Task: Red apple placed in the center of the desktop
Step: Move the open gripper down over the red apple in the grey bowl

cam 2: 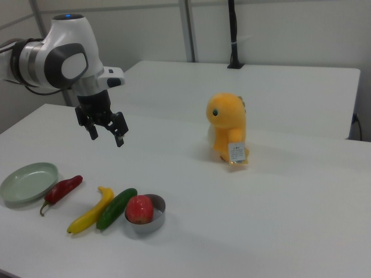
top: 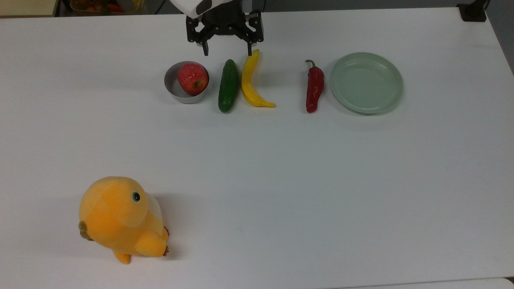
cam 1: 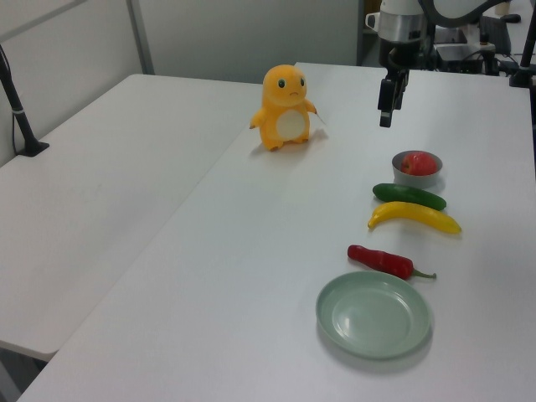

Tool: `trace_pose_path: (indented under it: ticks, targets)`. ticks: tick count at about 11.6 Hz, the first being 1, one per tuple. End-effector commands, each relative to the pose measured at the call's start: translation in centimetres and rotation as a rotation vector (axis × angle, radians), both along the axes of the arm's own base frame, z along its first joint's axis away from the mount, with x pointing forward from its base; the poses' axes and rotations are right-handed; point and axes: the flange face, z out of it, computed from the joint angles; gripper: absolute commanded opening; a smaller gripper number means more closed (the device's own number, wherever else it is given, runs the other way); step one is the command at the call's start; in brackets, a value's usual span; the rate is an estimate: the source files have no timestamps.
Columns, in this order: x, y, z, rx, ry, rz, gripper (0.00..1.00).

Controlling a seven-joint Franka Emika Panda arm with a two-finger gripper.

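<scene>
The red apple (top: pixel 193 78) (cam 1: pixel 418 164) (cam 2: pixel 139 209) sits in a small grey metal bowl (top: pixel 172 85) on the white desktop (top: pixel 257 168). My gripper (top: pixel 227 51) (cam 2: pixel 106 135) hangs open and empty, well above the table. In the top view it is near the far edge, above the top ends of the cucumber and the yellow banana, to the right of the apple. The left view has the gripper (cam 1: pixel 385 117) high above the bowl (cam 1: pixel 416 177).
A green cucumber (top: pixel 228 85), a yellow banana (top: pixel 251 80), a red chili pepper (top: pixel 314 87) and a pale green plate (top: pixel 366 82) lie in a row to the right of the bowl in the top view. An orange plush toy (top: pixel 121 217) stands at the near left.
</scene>
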Motion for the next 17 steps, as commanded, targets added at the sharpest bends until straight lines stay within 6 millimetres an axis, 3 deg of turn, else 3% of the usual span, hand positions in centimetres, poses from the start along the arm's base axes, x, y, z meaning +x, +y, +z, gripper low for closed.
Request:
trace_pose_path:
  ticks: [1, 8, 12, 14, 17]
  targets:
    - [-0.8, -0.2, 0.5, -0.01, 0.017, 0.009, 1.0]
    - [-0.8, -0.8, 0.6, -0.01, 0.015, 0.001, 1.0]
    - [-0.6, -5.9, 0.8, -0.01, 0.012, -0.072, 1.0]
    - [-0.9, -9.4, -0.6, -0.021, 0.037, -0.075, 1.0]
    - [-1.9, -10.8, -3.5, -0.086, 0.102, 0.072, 1.0]
